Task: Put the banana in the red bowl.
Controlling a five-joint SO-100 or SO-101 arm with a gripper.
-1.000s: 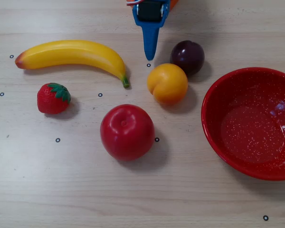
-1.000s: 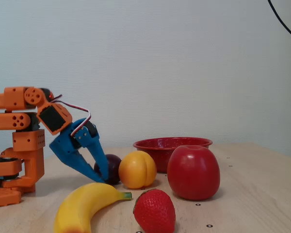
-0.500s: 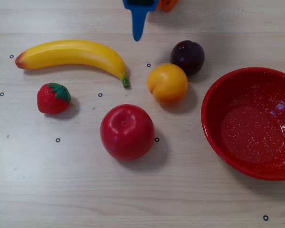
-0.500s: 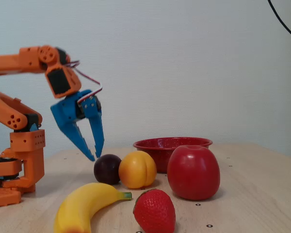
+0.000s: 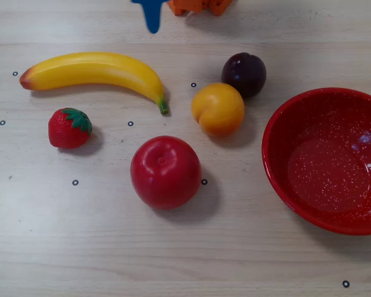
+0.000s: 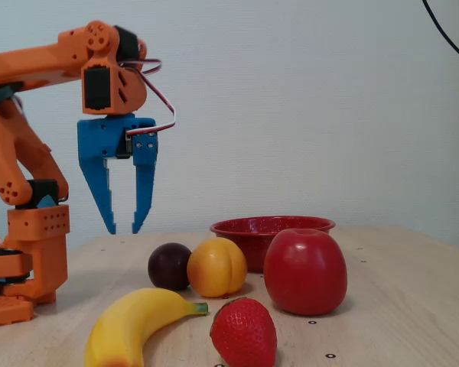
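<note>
1. The bench (image 5: pixel 185 260) is pale wood grain, flat, with small ring marks; a plain white wall stands behind it in the fixed view.
2. The red bowl (image 5: pixel 329 159) sits empty at the overhead view's right edge — wide, an easy target.
3. The banana (image 5: pixel 96 71) lies flat at upper left, near a strawberry (image 5: pixel 69 127). It looks like glossy, stiff, light plastic — likely slippery, so grip the thick middle crosswise.
4. The jaws (image 6: pixel 123 228) hang apart, empty, high above the bench.
</note>
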